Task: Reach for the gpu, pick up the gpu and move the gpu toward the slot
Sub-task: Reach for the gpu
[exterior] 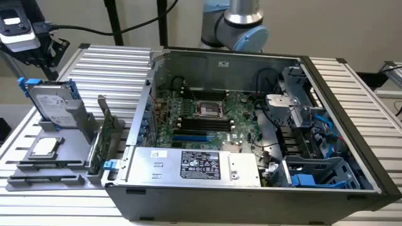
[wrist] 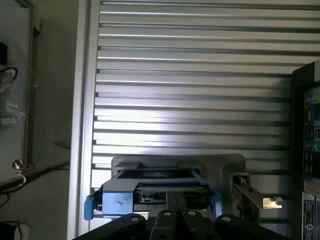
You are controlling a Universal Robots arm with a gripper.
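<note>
Three parts sit in the grey holder [exterior: 63, 169] on the slatted table [exterior: 113, 61], at the exterior view's left of the open computer case [exterior: 188, 205]. They are the hard drive [exterior: 53, 103] in its blue frame, the cpu chip [exterior: 45, 147] lying flat, and the gpu [exterior: 105, 136].

The gpu stands on its long edge in a groove of the holder, just beside the case wall and apart from the hard drive. Its silver bracket is at the far end. This upright seating is judged to leave the upper edge of the card free for a grasp from above.

The case lies on its side with the panel removed, so the motherboard [exterior: 207, 117] faces upward. The slot [exterior: 188, 139], judged to be the blue connector on that board, is therefore open to a card lowered from overhead.

The pincer [wrist: 180, 222] holds nothing and touches nothing. The wrist view shows it above the holder, nearest the hard drive, with the gpu bracket to one side between the drive and the case. The pincer is shut. The arm [exterior: 242, 28] rises behind the case.

The gpu rests untouched in its groove, so the reach is judged to be at an early stage and the pick-up not yet made.
</note>
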